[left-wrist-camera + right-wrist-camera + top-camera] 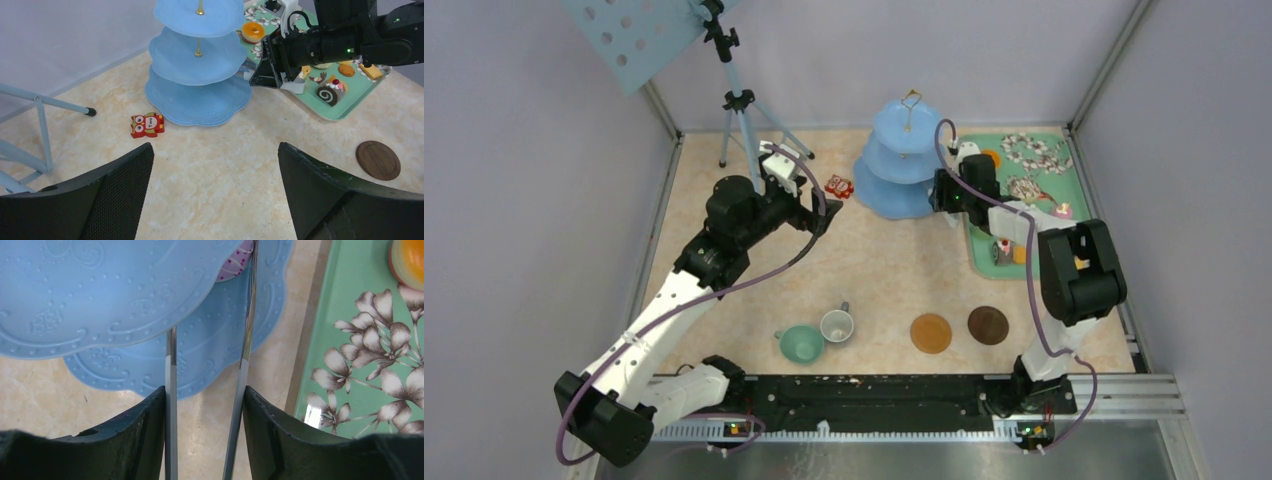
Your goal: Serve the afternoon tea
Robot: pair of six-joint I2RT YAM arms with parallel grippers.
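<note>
Right pincer (204, 396) half-open, clamping tongs (245, 355); tips perhaps touch a pink treat (233, 267).

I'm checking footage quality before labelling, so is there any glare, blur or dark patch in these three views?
Top view: even light, soft shadows, no glare. Left wrist: stand sharp, own fingers dark and looming at the bottom. Right wrist: fingers dark with little detail, tongs shiny, small bright glint on the tray.

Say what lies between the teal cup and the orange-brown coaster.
A white cup, close beside the teal cup; the top view shows it.
</note>
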